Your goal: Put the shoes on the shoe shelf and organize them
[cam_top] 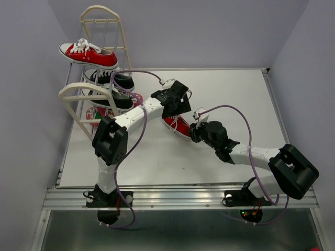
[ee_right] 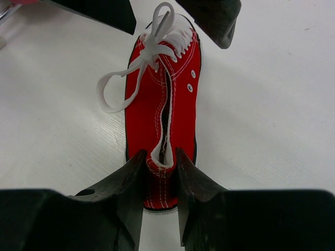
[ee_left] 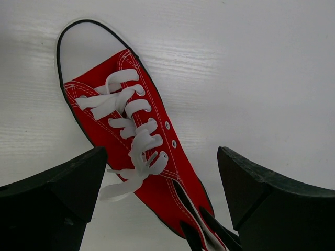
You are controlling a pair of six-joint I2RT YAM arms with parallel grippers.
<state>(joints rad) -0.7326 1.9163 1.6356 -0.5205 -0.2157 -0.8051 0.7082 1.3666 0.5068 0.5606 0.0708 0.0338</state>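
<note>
A red canvas sneaker with white laces and a white rubber toe cap (cam_top: 179,127) is seen lying on its sole on the white table top (cam_top: 235,104), to the right of the tall cream-coloured shoe shelf with arched end frames and thin grey rails (cam_top: 67,90) and apart from it. The heel of this sneaker is clamped by the right gripper (ee_right: 159,157). Its two black fingers (ee_right: 133,180) are pressed against the red canvas on either side of the heel collar, so the jaws are held only narrowly apart by the shoe. The left gripper (ee_left: 160,157) is held over the laced front part of the same sneaker with its jaws spread wide. One finger is placed on each side of the shoe, and nothing is gripped; whether either finger touches the canvas cannot be told. On the shelf, a second red sneaker (cam_top: 89,55) is rested on an upper tier, two black sneakers with white laces and soles (cam_top: 112,79) are set on the tiers beneath it, and red-pink patterned flip-flops (cam_top: 97,114) are partly seen on the lowest level.
</note>
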